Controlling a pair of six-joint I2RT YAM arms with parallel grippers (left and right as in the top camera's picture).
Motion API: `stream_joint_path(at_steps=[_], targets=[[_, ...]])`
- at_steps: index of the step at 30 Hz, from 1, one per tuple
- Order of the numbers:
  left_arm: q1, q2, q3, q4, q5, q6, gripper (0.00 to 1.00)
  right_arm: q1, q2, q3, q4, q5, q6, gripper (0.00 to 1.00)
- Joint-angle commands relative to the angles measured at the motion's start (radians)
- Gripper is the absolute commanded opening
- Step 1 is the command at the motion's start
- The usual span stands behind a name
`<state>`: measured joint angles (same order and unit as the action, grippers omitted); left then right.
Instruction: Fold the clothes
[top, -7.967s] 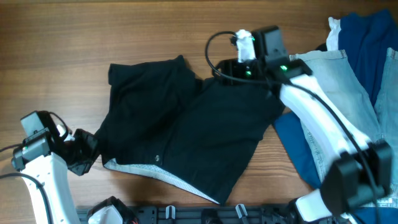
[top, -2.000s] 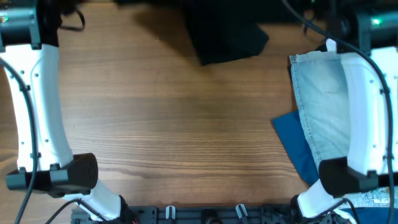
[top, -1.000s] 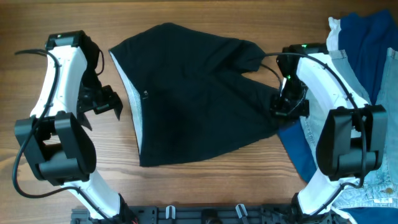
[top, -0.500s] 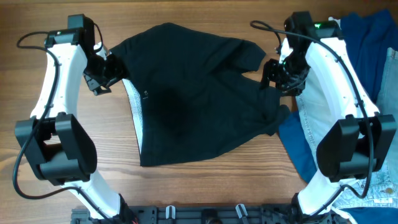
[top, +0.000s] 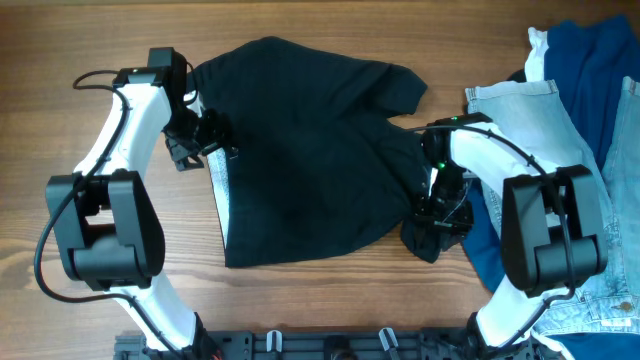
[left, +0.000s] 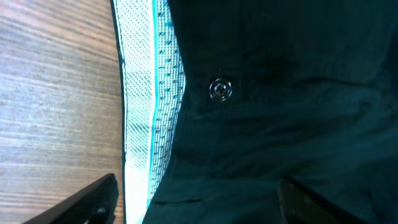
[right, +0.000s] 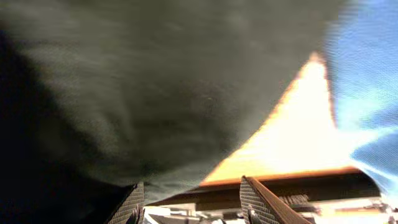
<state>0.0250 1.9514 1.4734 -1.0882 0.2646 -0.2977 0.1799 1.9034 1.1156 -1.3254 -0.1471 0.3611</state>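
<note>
Overhead view. The black shorts (top: 320, 140) are lying spread flat across the middle of the wooden table (top: 330, 310), with the waist turned toward the left so that its pale inner lining (top: 222, 190) is showing as a strip along that edge. The light-blue jeans (top: 525, 130) are lying at the right side of the table, just beside the shorts, and the dark blue cloth (top: 590, 60) is lying partly under them, reaching the far right corner.

The left gripper (top: 205, 135) is reaching over the upper end of the waist edge. The right gripper (top: 437, 222) is sitting low at the lower right corner of the shorts, near the dark blue cloth.

Left wrist view. The two fingers (left: 87, 202) are standing wide apart and are holding nothing: one is over bare wood, the other over black fabric, with the lining strip (left: 146, 93) running between them. A small metal snap (left: 219, 89) is sitting on the black cloth just beside the strip.

Right wrist view. The picture is blurred. Black fabric (right: 143, 93) is filling most of it, with a wedge of wood (right: 298, 137) and blue cloth (right: 367, 74) at the right. The fingers (right: 256, 199) appear to be standing apart; any cloth caught between them cannot be made out.
</note>
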Motion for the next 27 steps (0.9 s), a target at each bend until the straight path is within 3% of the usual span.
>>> stream_joint_path(at_steps=[1, 6, 10, 18, 21, 23, 27], targets=[[-0.001, 0.012, -0.031, 0.051, 0.016, 0.002, 0.72, -0.045, -0.029, 0.1, -0.048, 0.155, 0.089, 0.51], [-0.001, 0.012, -0.16, 0.256, 0.076, 0.002, 0.67, -0.096, -0.097, 0.287, -0.019, 0.18, 0.084, 0.52], [-0.002, 0.013, -0.246, 0.399, 0.087, 0.003, 0.61, -0.095, -0.114, 0.305, 0.001, 0.173, 0.084, 0.54], [-0.023, 0.013, -0.271, 0.467, 0.185, 0.006, 0.49, -0.095, -0.114, 0.304, 0.001, 0.172, 0.084, 0.55], [-0.023, 0.013, -0.271, 0.483, 0.207, 0.006, 0.29, -0.095, -0.114, 0.304, 0.0, 0.172, 0.084, 0.55], [-0.023, 0.013, -0.271, 0.483, 0.206, 0.006, 0.05, -0.095, -0.114, 0.304, 0.0, 0.169, 0.084, 0.55], [-0.003, -0.01, -0.267, 0.439, 0.173, 0.006, 0.04, -0.095, -0.114, 0.304, 0.0, 0.169, 0.082, 0.55]])
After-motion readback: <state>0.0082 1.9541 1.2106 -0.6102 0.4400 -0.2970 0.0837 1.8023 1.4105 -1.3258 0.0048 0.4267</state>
